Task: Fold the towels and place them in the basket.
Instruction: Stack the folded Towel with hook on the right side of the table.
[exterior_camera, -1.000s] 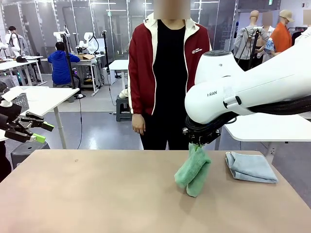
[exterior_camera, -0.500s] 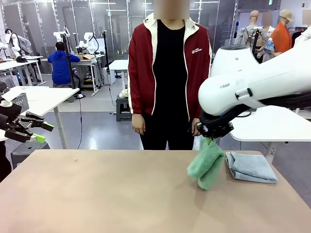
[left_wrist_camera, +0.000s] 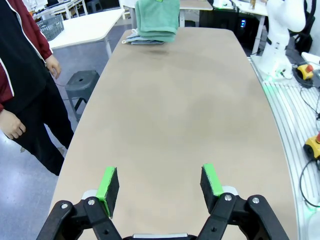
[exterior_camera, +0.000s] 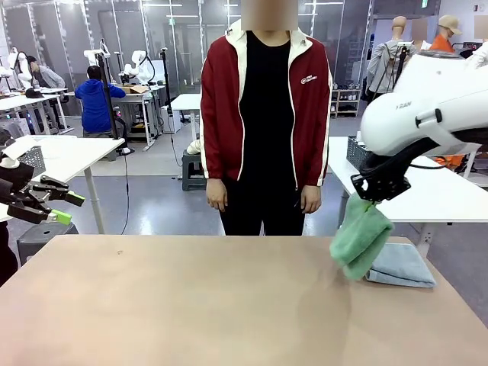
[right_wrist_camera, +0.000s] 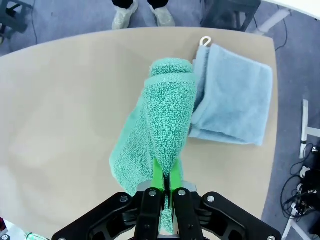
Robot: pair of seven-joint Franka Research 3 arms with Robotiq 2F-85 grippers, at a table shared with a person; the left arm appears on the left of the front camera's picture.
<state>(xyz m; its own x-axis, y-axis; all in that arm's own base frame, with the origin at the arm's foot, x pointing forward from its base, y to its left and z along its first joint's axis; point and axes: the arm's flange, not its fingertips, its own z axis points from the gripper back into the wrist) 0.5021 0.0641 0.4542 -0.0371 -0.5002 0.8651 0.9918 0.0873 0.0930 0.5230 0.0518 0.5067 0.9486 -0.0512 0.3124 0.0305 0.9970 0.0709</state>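
A folded green towel [exterior_camera: 361,241] hangs above the table's far right, pinched at its top by my right gripper [exterior_camera: 375,195], which is shut on it. In the right wrist view the green towel [right_wrist_camera: 156,140] droops from the closed fingers [right_wrist_camera: 167,181], over the left edge of a folded pale blue towel [right_wrist_camera: 235,100]. That blue towel [exterior_camera: 402,267] lies flat on the table at the right, and the left wrist view has both towels [left_wrist_camera: 156,20] at the far end. My left gripper [exterior_camera: 55,206] is open off the table's left edge, its pads [left_wrist_camera: 108,184] wide apart facing bare tabletop. The basket is on a white side table.
A person in a red jacket [exterior_camera: 265,114] stands at the far side, hands down. A white side table [exterior_camera: 427,194] stands behind the right end of the table. A stool [left_wrist_camera: 83,82] sits beside the table on the person's side.
My right arm has carried the green towel to the right and slightly up, from the table's middle to above the blue towel's edge. The left gripper has not moved.
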